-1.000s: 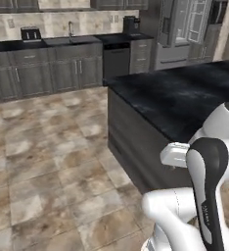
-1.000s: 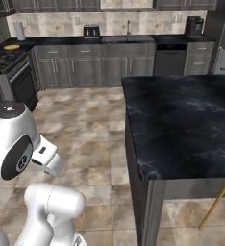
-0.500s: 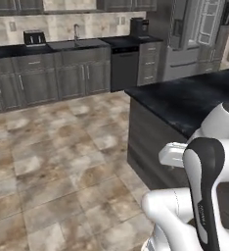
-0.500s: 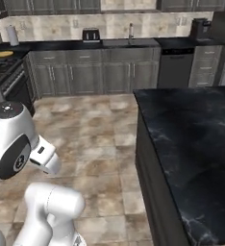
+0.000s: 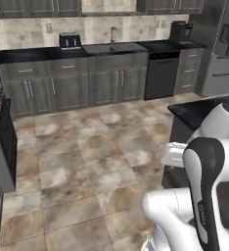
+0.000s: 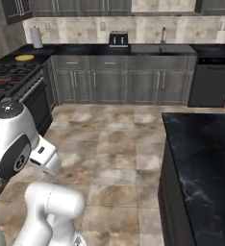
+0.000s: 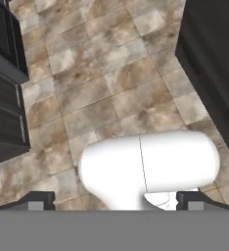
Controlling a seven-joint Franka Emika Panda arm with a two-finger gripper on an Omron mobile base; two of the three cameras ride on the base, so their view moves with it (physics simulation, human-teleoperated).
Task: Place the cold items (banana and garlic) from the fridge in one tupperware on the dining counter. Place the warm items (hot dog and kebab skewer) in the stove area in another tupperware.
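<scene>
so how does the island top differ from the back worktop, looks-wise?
The island top is black with white veining; the back worktop reads plain black. The island top is bare where it shows; the worktop carries a toaster, a paper towel roll and a sink faucet. Both are dark tops over grey bases.

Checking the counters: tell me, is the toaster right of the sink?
No, the toaster stands left of the sink on the back worktop.

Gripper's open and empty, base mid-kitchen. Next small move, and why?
Probably keep turning the base left toward the stove area: it sits at the right base view's left edge, out of reach, and the gripper is open over bare floor with nothing held.
</scene>
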